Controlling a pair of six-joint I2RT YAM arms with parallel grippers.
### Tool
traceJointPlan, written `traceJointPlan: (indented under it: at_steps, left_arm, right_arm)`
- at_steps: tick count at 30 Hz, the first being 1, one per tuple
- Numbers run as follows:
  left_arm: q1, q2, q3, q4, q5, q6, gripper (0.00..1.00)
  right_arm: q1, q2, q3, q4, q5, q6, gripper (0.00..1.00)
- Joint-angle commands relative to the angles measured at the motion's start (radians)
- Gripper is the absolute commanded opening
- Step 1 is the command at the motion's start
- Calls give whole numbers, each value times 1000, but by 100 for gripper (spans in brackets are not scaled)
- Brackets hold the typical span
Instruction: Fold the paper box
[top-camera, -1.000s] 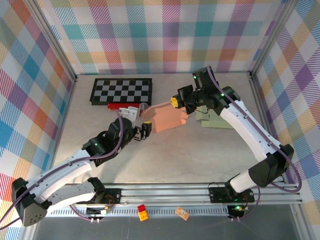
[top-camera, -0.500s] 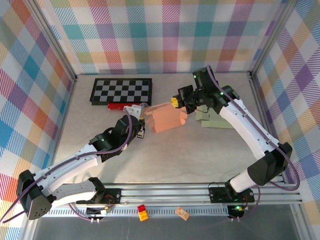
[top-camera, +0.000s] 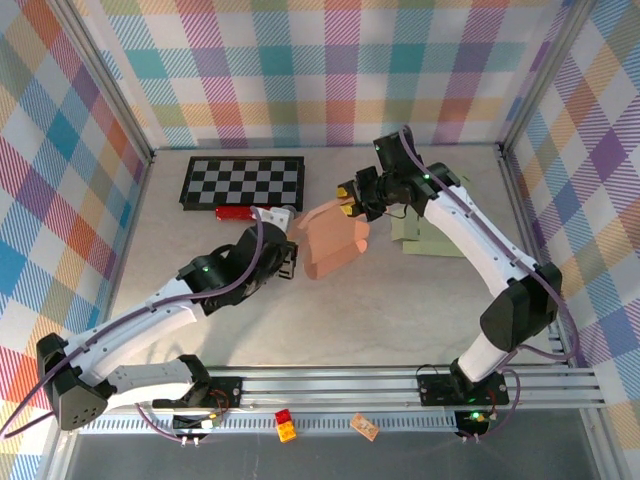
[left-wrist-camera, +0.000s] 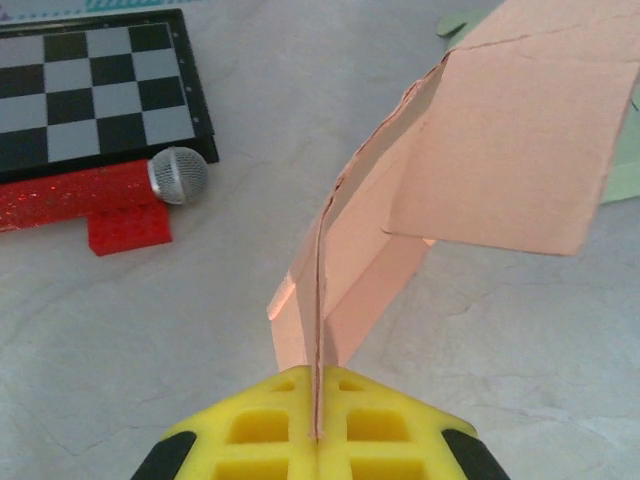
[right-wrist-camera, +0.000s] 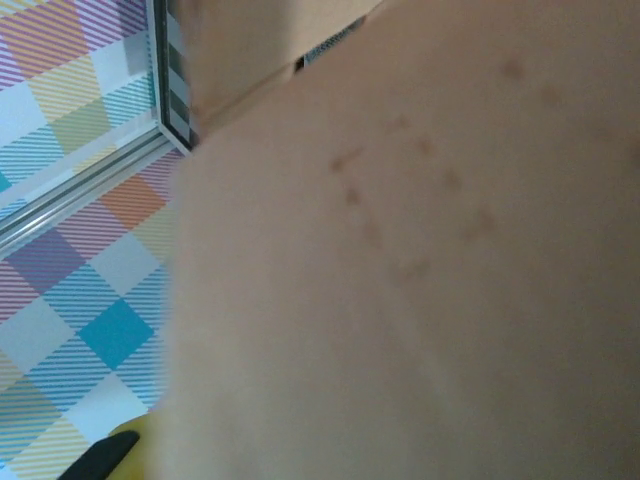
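Grey table (top-camera: 350, 310) enclosed by plaid walls (top-camera: 330, 70), bearing at far left a black-and-white checkerboard (top-camera: 243, 181) with a red glittered bar (left-wrist-camera: 70, 195), red brick (left-wrist-camera: 128, 230) and silver mesh microphone head (left-wrist-camera: 178, 175) along its near edge, and pale green sheets (top-camera: 422, 243) at far right.

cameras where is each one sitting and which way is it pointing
Top external: above and behind the bases, looking down at the table; both arms, left gripper and right gripper at the paper box.
Left wrist: on the left arm, looking along its yellow pads, shut on the box's edge, toward the checkerboard.
Right wrist: on the right arm, close against blurred cardboard, plaid wall beyond.
Shared: all three show the box.
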Motion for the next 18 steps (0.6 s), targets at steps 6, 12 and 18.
traceJointPlan:
  at_steps: [6, 12, 18]
  left_arm:
    - [-36, 63, 98, -95, -29, -88, 0]
    - [-36, 100, 125, -121, -20, -121, 0]
    - [-36, 104, 130, -129, -19, -143, 0]
  right_arm:
    - [3, -11, 58, -49, 71, -53, 29]
    - [3, -30, 94, -81, 124, -93, 30]
    - [15, -41, 95, -77, 139, -104, 31]
